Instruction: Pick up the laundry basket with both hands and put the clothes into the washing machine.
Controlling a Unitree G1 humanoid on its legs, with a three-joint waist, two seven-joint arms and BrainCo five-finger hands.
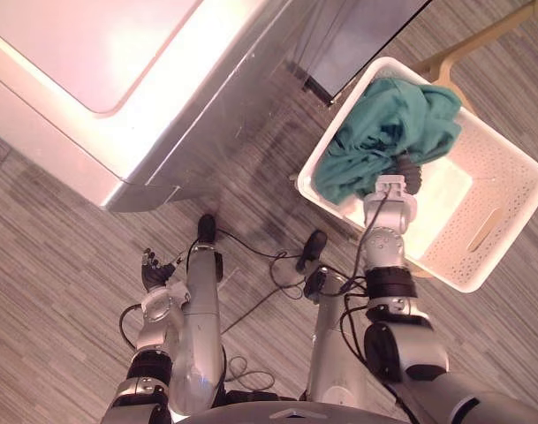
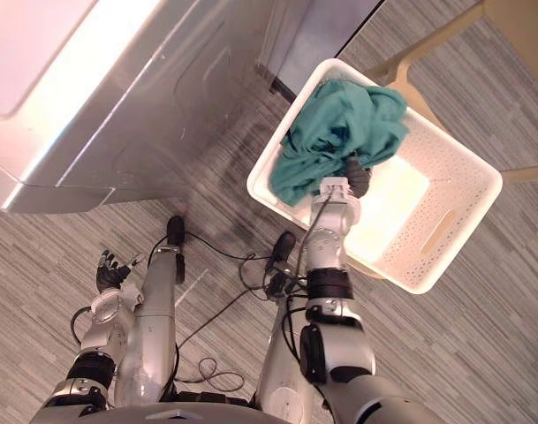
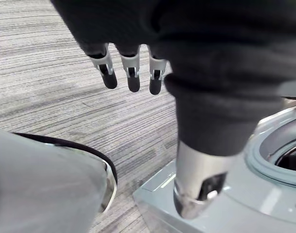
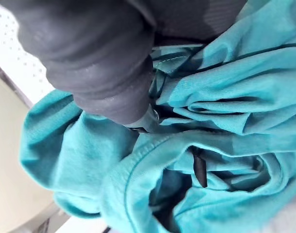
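Observation:
A white perforated laundry basket [image 1: 507, 231] stands at the right, with a crumpled teal garment [image 1: 392, 124] heaped in its far-left part. My right hand [image 1: 408, 173] reaches down into the basket and grips the teal garment [image 4: 225, 97], its dark cover [image 4: 99, 63] pressed into the folds. The washing machine [image 1: 118, 79] is the large pale box at the upper left, lid down. Far from the basket, my left hand [image 1: 154, 267] hangs low at the left above the floor, its fingers [image 3: 132, 73] straight and holding nothing.
The basket sits on a light wooden stool [image 1: 447, 64]. A dark panel [image 1: 366, 35] stands between the machine and the basket. Striped grey floor [image 1: 56, 291] lies in front of the machine. A grey body with a round rim [image 3: 264, 184] shows past my left thumb.

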